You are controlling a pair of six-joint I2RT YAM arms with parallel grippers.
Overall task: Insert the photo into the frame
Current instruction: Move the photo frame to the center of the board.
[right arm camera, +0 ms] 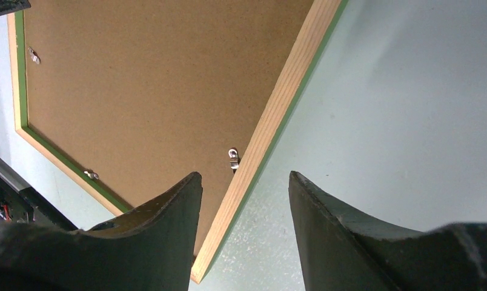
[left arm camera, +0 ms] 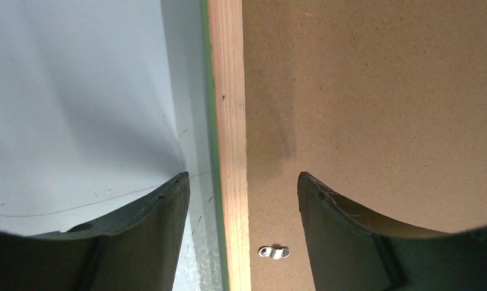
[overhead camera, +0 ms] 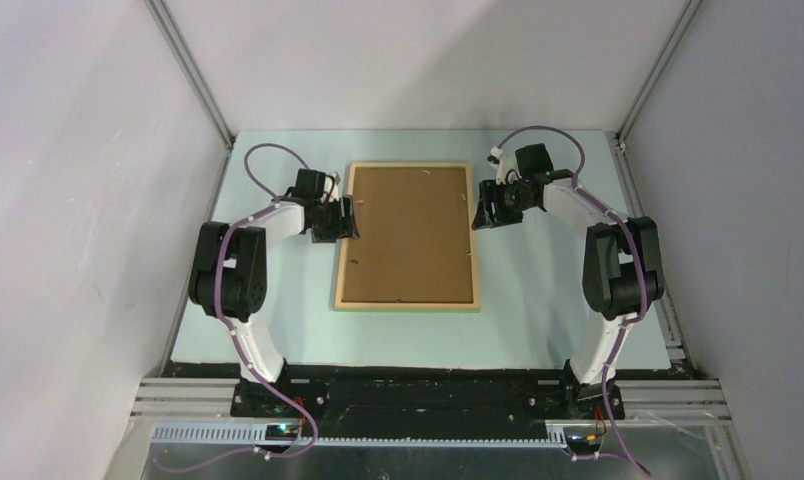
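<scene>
The frame [overhead camera: 406, 304] lies back up in the middle of the table, pale wood rails with a green edge. The brown backing board [overhead camera: 408, 235] sits inside it. The photo is not in view. My left gripper [overhead camera: 350, 222] is open and straddles the frame's left rail [left arm camera: 232, 121], one finger over the table, the other over the board [left arm camera: 374, 91]. My right gripper [overhead camera: 478, 208] is open at the frame's right rail [right arm camera: 283, 91], about midway along it, empty. In the wrist views the left gripper [left arm camera: 242, 179] and right gripper [right arm camera: 244, 176] hold nothing.
Small metal turn clips [left arm camera: 273, 251] [right arm camera: 233, 159] sit on the board next to the rails. The pale green table top [overhead camera: 538, 300] is walled by grey panels left, right and behind. A black mounting rail [overhead camera: 428, 390] runs along the near edge.
</scene>
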